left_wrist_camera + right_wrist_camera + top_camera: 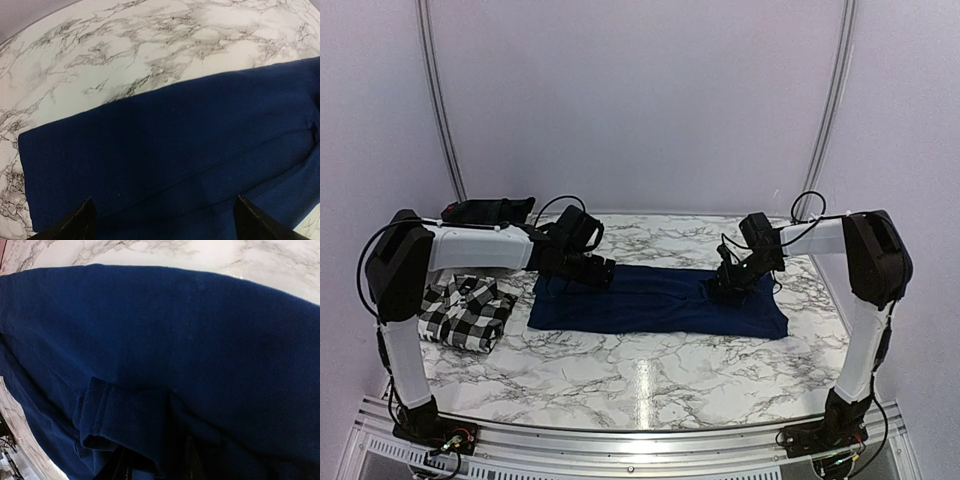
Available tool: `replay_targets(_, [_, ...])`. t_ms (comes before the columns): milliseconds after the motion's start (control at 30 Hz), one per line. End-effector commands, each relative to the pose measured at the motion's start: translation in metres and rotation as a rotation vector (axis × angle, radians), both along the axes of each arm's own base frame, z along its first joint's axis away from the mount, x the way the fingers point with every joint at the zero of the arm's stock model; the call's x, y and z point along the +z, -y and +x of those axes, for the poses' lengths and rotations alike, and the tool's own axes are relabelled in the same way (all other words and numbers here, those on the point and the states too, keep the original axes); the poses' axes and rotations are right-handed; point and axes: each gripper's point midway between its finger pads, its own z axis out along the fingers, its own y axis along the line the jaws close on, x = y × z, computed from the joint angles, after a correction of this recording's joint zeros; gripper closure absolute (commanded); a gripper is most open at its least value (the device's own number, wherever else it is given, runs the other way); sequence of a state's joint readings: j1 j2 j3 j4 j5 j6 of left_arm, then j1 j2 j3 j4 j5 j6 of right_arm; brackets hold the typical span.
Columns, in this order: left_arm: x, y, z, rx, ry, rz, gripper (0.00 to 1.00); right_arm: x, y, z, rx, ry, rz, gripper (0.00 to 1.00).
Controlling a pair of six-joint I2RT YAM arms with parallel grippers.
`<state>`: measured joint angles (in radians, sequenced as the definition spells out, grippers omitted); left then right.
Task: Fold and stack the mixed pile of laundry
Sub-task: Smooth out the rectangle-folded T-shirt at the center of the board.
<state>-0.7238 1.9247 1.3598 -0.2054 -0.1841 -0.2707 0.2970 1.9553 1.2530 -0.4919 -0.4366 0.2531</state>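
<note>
Now, folding the navy T-shirt (650, 300): left gripper (164, 200) gaped wide, cloth beneath its fingers; right gripper's (156, 460) grip was unclear. Next seemed an edge pinch.

**Marble table in a pale lilac booth**

The table (640, 375) has a white top veined with grey. It is glossy enough to carry a bright streak of light down its near middle. An aluminium rail (620, 440) runs along its near edge. Plain pale lilac walls (640, 100) close in the back and both sides. A thin, slightly bowed metal pole (438, 100) rises at the far left corner, and a second pole (832, 100) at the far right. The light is soft and even.
</note>
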Motion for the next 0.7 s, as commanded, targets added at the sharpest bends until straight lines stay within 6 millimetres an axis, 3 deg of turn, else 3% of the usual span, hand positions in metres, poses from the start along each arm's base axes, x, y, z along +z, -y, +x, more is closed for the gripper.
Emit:
replay_targets(0, [-0.032,-0.023,-0.016,0.033,-0.113,0.090,0.01,-0.017,0.001,-0.005,-0.009,-0.034,-0.029,0.62])
replay_targets(67, [-0.040,-0.029,-0.018,0.055,-0.157,0.089,0.01,0.001,-0.001,0.003,0.002,-0.003,-0.024,0.60])
replay_targets(167, [-0.041,-0.038,-0.023,0.077,-0.194,0.088,0.01,0.043,-0.002,0.014,0.011,0.075,-0.014,0.54])
replay_targets(233, [-0.039,-0.041,-0.028,0.078,-0.213,0.095,0.01,0.066,0.004,0.019,0.003,0.122,-0.026,0.50])
replay_targets(300, [-0.037,-0.049,-0.034,0.096,-0.222,0.117,0.01,0.078,0.013,0.020,-0.002,0.139,-0.046,0.50])
replay_targets(533, [-0.038,-0.099,-0.040,0.194,-0.241,0.228,0.01,0.063,0.032,-0.019,-0.019,0.075,-0.099,0.50])
replay_targets(667, [-0.032,-0.123,-0.028,0.252,-0.256,0.188,0.13,0.041,0.043,-0.050,-0.063,0.017,-0.109,0.50])
